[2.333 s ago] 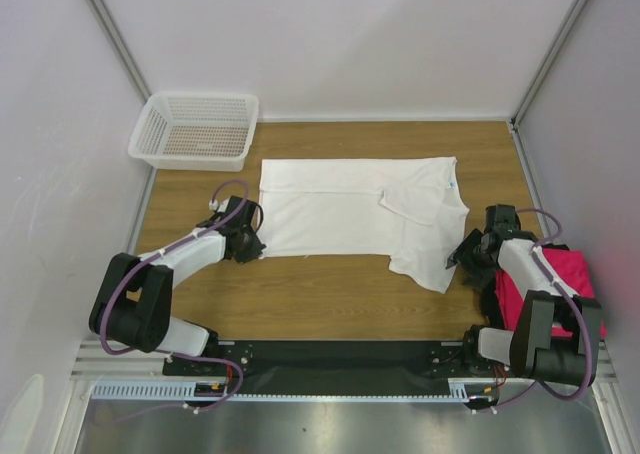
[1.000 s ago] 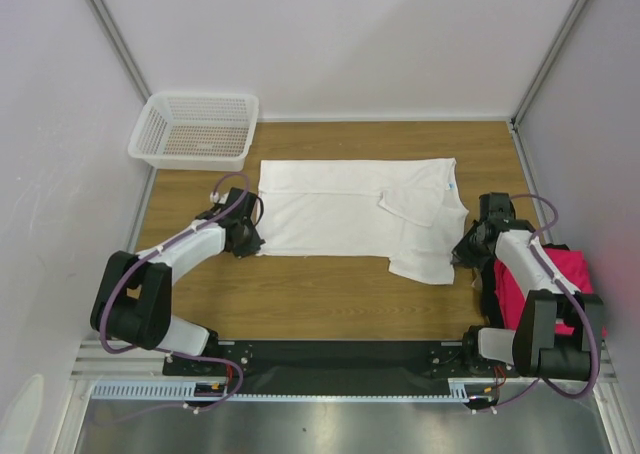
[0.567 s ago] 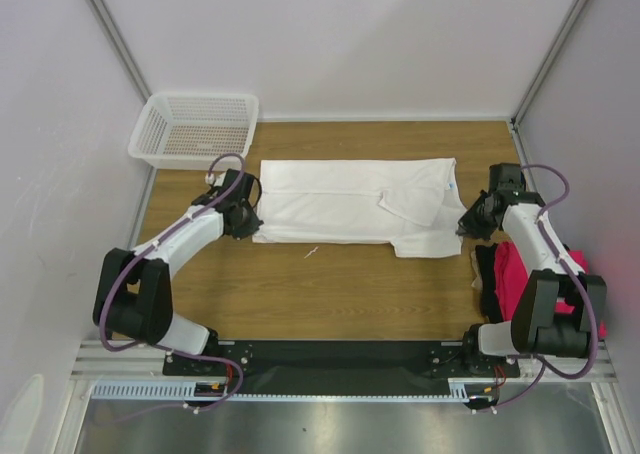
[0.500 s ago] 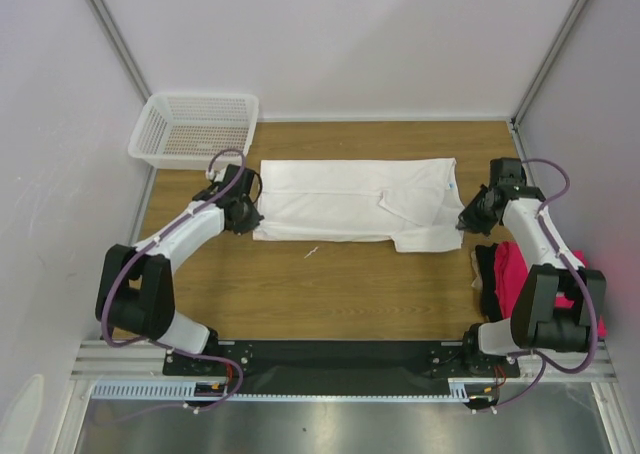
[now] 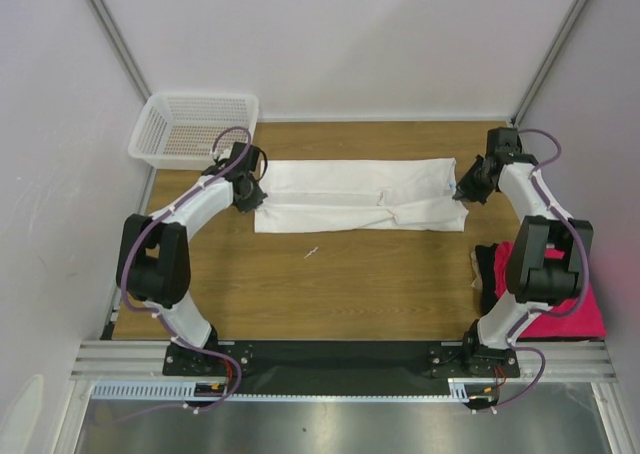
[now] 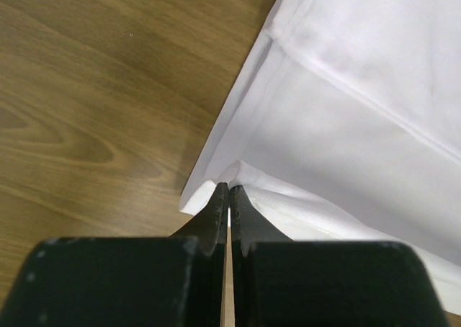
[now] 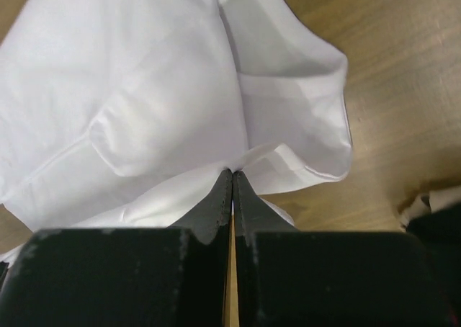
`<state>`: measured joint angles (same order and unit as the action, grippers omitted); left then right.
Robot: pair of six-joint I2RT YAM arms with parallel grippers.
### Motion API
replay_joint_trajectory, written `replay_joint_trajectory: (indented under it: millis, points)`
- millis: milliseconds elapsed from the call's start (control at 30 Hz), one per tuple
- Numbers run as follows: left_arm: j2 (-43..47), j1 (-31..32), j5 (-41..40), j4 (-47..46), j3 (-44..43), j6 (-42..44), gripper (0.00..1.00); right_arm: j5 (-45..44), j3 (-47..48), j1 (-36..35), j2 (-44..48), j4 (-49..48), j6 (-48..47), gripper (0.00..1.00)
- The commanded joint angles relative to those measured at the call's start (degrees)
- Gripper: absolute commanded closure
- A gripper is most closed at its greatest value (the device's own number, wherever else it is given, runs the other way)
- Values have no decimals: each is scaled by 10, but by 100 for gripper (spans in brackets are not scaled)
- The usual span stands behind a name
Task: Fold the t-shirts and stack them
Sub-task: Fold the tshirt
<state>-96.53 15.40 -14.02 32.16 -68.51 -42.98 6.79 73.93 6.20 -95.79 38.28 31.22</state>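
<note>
Top view: claw tips are hidden behind the wrists. The magenta t-shirt and black t-shirt, back from the right claw toward its base, are partly covered by the arm. Wrist views only: left claw and right claw are both pressed together, each pinching an edge of the white t-shirt. The shirt spans between the claws. Versus earlier: the near half is folded over, leaving a narrow band.

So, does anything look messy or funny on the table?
Yes, a little. The magenta-pink t-shirt and black t-shirt lie folded in a stack at the right edge of the wooden table. A tiny pale scrap lies alone on the wood near the big white t-shirt, whose right end looks rumpled.
</note>
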Motion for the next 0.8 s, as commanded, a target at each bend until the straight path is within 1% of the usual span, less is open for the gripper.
replay_joint_trajectory:
  millis: [0, 200, 433, 767]
  points:
    - [-22, -12, -24, 0, -37, 3, 100, 3, 60, 5, -33, -11, -20, 100]
    - [-42, -14, -28, -21, -58, -3, 100, 19, 124, 7, -78, -13, -34, 100]
    - [-65, -14, -35, -27, -74, -7, 100, 34, 154, 8, -126, -17, -43, 100]
    - [-91, -13, -52, -38, -126, 12, 100, 39, 194, 8, -160, -22, -47, 100]
